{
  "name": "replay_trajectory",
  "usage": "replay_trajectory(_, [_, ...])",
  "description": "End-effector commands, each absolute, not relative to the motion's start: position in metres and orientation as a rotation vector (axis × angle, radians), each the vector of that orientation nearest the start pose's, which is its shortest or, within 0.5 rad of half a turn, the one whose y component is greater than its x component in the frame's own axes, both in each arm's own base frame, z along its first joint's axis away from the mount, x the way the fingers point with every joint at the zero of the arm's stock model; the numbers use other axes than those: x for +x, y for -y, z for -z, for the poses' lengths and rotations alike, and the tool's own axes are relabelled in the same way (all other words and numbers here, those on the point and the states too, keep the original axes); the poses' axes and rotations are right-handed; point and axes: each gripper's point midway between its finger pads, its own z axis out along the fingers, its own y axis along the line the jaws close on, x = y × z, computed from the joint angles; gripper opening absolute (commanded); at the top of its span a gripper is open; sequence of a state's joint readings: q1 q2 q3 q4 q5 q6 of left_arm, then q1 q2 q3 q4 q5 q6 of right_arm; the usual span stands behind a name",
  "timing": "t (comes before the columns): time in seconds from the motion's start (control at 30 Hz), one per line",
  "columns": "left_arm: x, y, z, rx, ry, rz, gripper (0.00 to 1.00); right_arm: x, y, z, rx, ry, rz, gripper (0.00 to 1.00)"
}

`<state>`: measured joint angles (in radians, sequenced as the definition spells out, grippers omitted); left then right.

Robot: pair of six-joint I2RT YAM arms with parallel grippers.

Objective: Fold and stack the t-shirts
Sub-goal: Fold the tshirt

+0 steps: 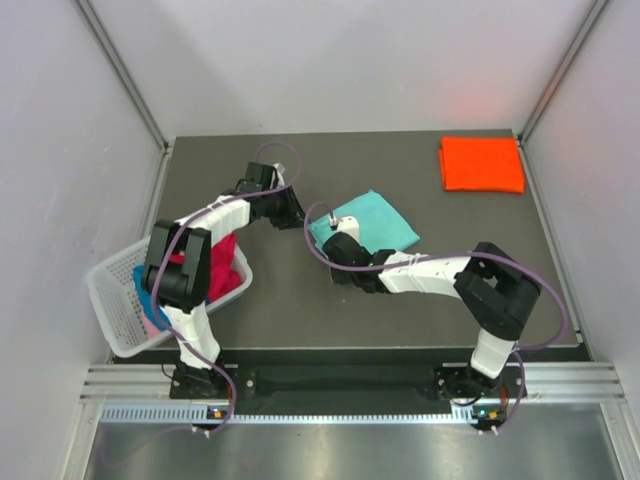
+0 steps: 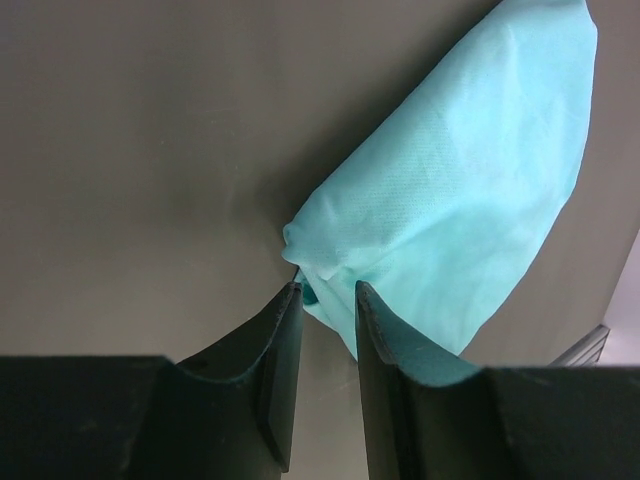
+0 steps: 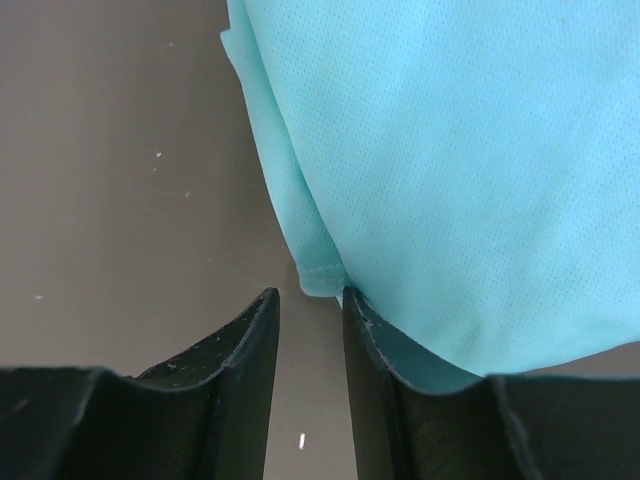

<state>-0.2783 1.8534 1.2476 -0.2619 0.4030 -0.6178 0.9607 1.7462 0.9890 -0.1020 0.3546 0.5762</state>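
Note:
A teal t-shirt (image 1: pixel 368 222) lies folded at the table's middle. My left gripper (image 1: pixel 297 218) is at its left corner. In the left wrist view the teal t-shirt (image 2: pixel 450 190) has its bunched corner right at the tips of my left gripper (image 2: pixel 328 285), which is open by a narrow gap. My right gripper (image 1: pixel 330 240) is at the shirt's near left edge. In its wrist view the gripper (image 3: pixel 310 292) is open, with the hem of the teal t-shirt (image 3: pixel 450 160) at its tips. An orange t-shirt (image 1: pixel 482 163) lies folded at the far right.
A white lattice basket (image 1: pixel 115 300) hangs over the table's left edge and holds a magenta-red shirt (image 1: pixel 228 262) with blue and pink cloth under it. Grey walls close in the table on the left, back and right.

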Motion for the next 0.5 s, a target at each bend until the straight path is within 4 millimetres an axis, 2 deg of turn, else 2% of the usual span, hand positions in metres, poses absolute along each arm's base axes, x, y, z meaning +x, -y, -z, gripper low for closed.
replay_trajectory(0.0, [0.416, 0.221, -0.096, -0.185, -2.473, 0.938, 0.32, 0.285, -0.332, -0.053, -0.307, -2.294, -0.27, 0.33])
replay_trajectory(0.23, [0.416, 0.219, -0.084, -0.211, -2.491, 0.933, 0.32, 0.288, -0.337, -0.05, -0.286, -2.294, -0.268, 0.33])
replay_trajectory(0.47, [0.408, 0.215, -0.083, -0.237, -2.503, 0.926, 0.28, 0.288, -0.341, -0.045, -0.26, -2.31, -0.252, 0.32])
